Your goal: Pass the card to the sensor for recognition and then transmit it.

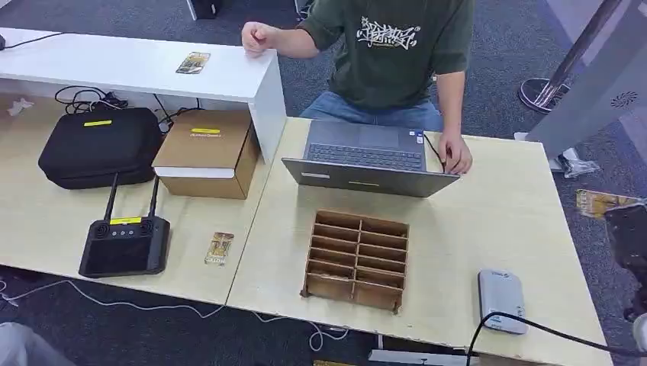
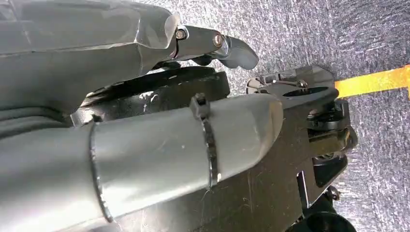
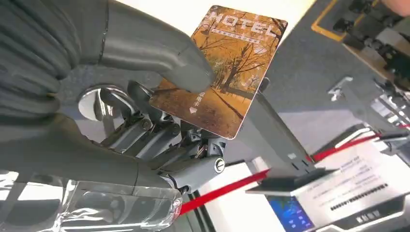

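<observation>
the card (image 3: 227,67) is a glossy rectangle with rounded corners, printed with autumn trees and the word motel; the right hand (image 3: 159,125) pinches it between thick grey thumb and dark fingers, off the table's right edge. left hand (image 2: 212,46) hangs over grey carpet, fingers unclear. a pale wooden table (image 1: 496,221) bears a white sensor (image 1: 501,300) and slotted wooden rack (image 1: 357,259)

Three cards (image 1: 193,62) (image 1: 220,248) (image 3: 222,67), one laptop (image 1: 366,160), one sensor (image 1: 501,300), one wooden rack (image 1: 355,260).
</observation>
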Controlling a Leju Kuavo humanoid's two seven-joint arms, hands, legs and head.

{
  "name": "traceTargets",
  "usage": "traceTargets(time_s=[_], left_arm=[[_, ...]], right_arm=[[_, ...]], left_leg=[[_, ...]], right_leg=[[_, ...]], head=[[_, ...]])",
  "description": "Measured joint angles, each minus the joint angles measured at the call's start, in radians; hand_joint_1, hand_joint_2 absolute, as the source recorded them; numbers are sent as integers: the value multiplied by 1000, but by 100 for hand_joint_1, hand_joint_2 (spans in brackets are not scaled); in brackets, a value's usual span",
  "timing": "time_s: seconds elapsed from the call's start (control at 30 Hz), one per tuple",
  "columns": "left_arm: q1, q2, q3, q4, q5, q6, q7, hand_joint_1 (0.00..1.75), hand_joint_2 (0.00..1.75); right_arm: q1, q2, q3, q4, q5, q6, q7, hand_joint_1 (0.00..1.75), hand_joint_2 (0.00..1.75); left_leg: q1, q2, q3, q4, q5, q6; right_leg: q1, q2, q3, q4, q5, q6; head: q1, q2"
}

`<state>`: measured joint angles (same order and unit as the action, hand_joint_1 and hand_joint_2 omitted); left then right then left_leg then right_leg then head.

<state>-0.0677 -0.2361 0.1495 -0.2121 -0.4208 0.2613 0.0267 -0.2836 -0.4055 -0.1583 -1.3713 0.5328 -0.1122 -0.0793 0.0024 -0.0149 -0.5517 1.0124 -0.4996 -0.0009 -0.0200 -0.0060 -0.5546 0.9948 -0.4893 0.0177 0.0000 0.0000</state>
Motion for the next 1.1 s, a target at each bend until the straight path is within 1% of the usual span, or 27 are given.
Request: traceTargets(time_s=[0.1, 0.23, 0.37, 0.47, 0.83, 1.1], left_arm=[[1, 0, 3, 0, 5, 0, -2, 0, 0], [1, 0, 7, 0, 6, 1, -5, 0, 0], [2, 0, 18, 0, 9, 2, -10, 0, 0], [4, 1, 21, 0, 18, 2, -17, 0, 0], [13, -2, 37, 0, 32, 8, -40, 0, 0], [14, -5, 46, 0, 39, 9, -50, 0, 0]], right_arm=[[42, 10, -20, -41, 13, 34, 26, 175, 175], [115, 21, -47, -112, 22, 60, 43, 175, 175], [187, 27, -74, -183, 13, 84, 45, 175, 175], [218, 34, -87, -211, 7, 100, 47, 175, 175], [305, 52, -92, -264, -20, 154, 80, 175, 175], [375, 93, -81, -309, -32, 166, 101, 175, 175]], left_leg=[[0, 0, 0, 0, 0, 0], [0, 0, 0, 0, 0, 0], [0, 0, 0, 0, 0, 1], [0, 0, 0, 0, -1, 1], [0, 0, 0, 0, 0, 1], [0, 0, 0, 0, -1, 1]], right_leg=[[0, -1, 0, 0, 0, 0], [0, -1, 0, 0, 0, 0], [0, 0, 0, 0, 0, 0], [0, 0, 0, 0, 0, 0], [0, 0, 0, 0, 0, 0], [0, 0, 0, 0, 0, 0]], head=[[0, 0], [0, 0], [0, 0], [0, 0], [0, 0], [0, 0]])
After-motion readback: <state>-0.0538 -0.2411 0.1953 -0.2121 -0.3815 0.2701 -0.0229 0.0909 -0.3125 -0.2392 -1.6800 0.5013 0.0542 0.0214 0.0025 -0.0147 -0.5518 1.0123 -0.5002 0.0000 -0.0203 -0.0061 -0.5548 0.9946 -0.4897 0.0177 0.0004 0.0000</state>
